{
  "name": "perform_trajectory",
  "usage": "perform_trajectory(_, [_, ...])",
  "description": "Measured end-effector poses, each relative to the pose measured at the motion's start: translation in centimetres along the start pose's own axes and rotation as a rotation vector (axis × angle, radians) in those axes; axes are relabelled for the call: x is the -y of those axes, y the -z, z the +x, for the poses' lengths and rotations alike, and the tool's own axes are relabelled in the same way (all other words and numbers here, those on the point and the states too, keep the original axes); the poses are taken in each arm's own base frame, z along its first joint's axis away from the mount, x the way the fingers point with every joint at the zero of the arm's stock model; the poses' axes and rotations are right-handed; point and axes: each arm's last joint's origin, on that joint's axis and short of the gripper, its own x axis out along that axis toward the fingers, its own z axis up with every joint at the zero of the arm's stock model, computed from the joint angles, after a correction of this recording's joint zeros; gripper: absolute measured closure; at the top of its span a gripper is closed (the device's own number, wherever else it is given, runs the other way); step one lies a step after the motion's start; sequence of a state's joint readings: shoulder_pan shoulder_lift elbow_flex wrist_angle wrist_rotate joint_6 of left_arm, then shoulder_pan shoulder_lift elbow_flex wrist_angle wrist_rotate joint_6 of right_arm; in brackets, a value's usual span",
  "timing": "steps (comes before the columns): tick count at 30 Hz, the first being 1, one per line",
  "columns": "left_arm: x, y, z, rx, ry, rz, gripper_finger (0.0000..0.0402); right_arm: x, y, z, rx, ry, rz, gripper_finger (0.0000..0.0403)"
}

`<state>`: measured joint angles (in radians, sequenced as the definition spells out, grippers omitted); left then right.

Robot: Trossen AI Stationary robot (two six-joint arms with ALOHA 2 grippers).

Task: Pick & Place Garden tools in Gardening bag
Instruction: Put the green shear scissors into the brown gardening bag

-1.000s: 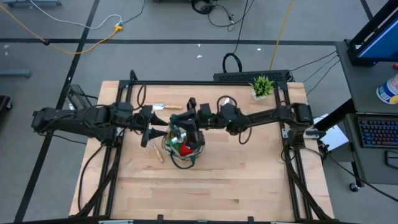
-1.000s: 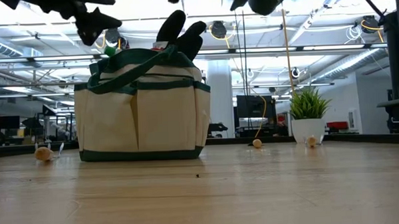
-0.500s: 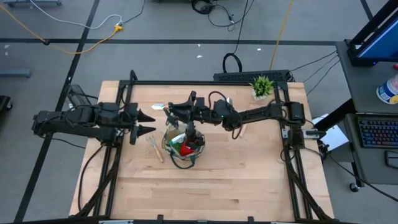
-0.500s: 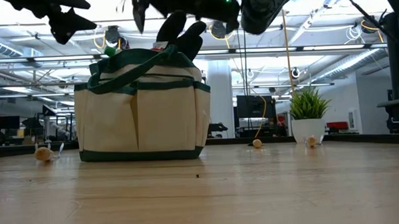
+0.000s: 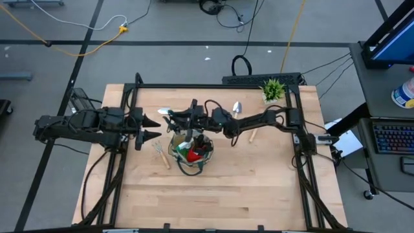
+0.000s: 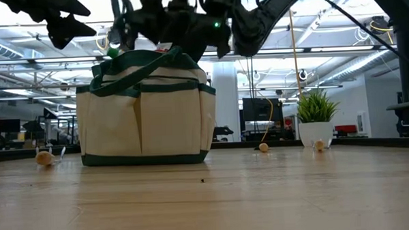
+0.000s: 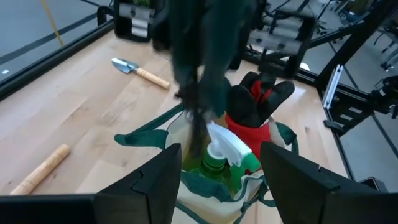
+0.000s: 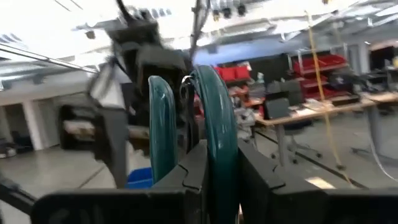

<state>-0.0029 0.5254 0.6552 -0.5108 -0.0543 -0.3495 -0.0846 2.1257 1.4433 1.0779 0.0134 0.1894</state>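
The tan gardening bag (image 5: pixel 191 154) with green trim stands on the table, also in the low view (image 6: pixel 146 110). A red-and-black glove (image 7: pixel 255 106) and a green-and-white spray bottle (image 7: pixel 227 152) stick up out of it. My right gripper (image 5: pixel 183 120) is above the bag's far left rim, shut on teal-handled pruning shears (image 8: pixel 217 118), which hang dark and blurred over the bag's mouth (image 7: pixel 196 93). My left gripper (image 5: pixel 150 128) is open and empty, left of the bag. Its fingers frame the bag in the left wrist view (image 7: pixel 221 152). My right gripper pinches one teal handle (image 8: pixel 217 134) of the shears between its two fingers; the other handle (image 8: pixel 163 124) stands beside them. The fingers come level from the table's right and lie across the shears. The shears hang upright, handles up, with the lower end (image 7: pixel 198 140) at the bag's mouth.
A trowel (image 5: pixel 164 111) lies on the table beyond the bag, also in the left wrist view (image 7: pixel 140 70). A second trowel (image 5: pixel 240 120) lies under my right arm. A wooden-handled fork (image 5: pixel 160 154) lies left of the bag. A potted plant (image 5: pixel 273 89) stands at the far right.
My left gripper has drawn back from the bag toward the table's left edge and then kept still. My right gripper has gone toward the table's left and come lower over the bag, its arm stretching out flatter.
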Motion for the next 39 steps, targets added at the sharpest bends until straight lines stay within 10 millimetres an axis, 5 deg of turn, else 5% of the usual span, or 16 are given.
perform_trajectory(13, [-0.4, 0.7, -1.8, 0.016, 0.004, 0.033, 0.0176, -0.3, 2.1, -0.2, -0.143, 0.097, -0.052, 0.0358])
perform_trajectory(29, [-2.5, 6.6, -2.2, 0.09, 0.036, -0.073, 0.0176, -0.2, 3.1, -0.4, -0.245, 0.111, -0.064, 0.0357])
perform_trajectory(39, [-2.9, 7.7, -1.8, 0.099, 0.04, -0.088, 0.0176, -0.1, 3.7, -0.6, -0.304, 0.118, -0.061, 0.0349])
